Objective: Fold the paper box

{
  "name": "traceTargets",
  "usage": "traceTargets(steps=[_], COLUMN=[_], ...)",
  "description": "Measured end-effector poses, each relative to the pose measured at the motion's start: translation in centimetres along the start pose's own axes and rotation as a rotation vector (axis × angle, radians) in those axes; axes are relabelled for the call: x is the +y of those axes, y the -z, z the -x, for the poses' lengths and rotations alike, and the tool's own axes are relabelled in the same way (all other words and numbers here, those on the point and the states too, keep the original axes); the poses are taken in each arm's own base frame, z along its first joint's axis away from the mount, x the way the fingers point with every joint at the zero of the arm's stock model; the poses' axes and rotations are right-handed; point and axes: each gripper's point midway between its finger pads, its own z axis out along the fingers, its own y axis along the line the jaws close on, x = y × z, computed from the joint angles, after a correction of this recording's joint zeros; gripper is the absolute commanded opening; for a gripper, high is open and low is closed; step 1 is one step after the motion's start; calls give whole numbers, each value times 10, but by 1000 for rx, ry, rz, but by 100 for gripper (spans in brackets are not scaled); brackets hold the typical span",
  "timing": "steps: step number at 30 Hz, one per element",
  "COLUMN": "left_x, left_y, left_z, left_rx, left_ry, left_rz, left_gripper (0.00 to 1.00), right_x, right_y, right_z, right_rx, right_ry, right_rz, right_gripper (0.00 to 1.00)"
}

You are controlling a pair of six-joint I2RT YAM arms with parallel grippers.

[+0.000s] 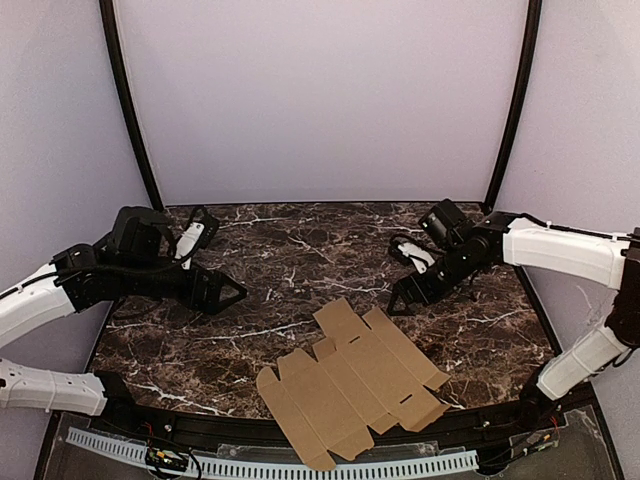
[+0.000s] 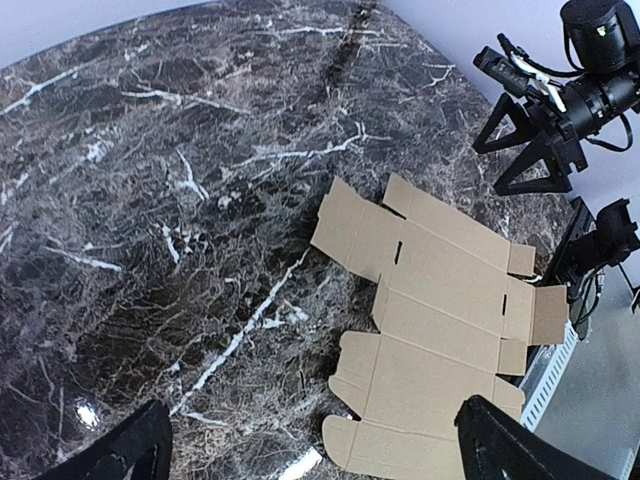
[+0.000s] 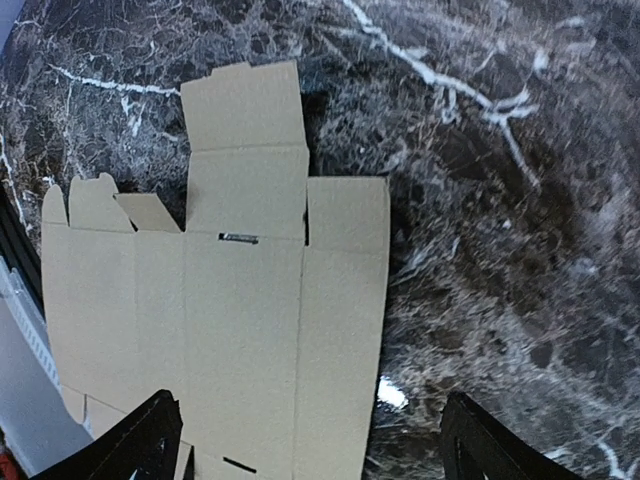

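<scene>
Flat paper box [image 2: 440,320] at lower right on marble table [image 2: 150,200]; left gripper [image 2: 320,445] spread wide along bottom edge; right gripper [image 2: 490,168] at upper right.

Rt wrist cam: paper box [image 3: 220,330] is running off the bottom edge, so its near end isn't showing. Right gripper [image 3: 310,450] is showing just two dark fingertips [image 3: 150,440] at the bottom corners.

Lt wrist cam: sheet is getting clipped at the bottom too, and left gripper [image 2: 310,450] is peeking in as tips only.

Top cam: left arm [image 1: 35,300] is running out at the left side, right arm [image 1: 565,250] at the right. Slots [image 1: 404,397] are reading as tiny dashes, shape unclear.
</scene>
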Motion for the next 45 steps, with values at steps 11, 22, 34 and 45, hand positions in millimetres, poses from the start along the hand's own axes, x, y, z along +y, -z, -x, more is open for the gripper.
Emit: traceTargets(steps=[11,22,34,45], left_x=[3,1,3,-51], left_y=[-43,-56,-68,-87], left_z=[-40,-55,-76,-97], left_rx=[137,191,253,351], left_ry=[100,150,210,236], left_rz=[-52,-85,-98,-256], left_gripper=[100,100,92,66], right_x=[-1,6,4,-6], right_y=[-42,-63,-41,-31], right_z=[-61,-76,-71,-77], right_rx=[119,141,61,32], right_ry=[-325,-388,-356,-349], right_rz=[239,379,335,251], right_gripper=[78,76,75,72])
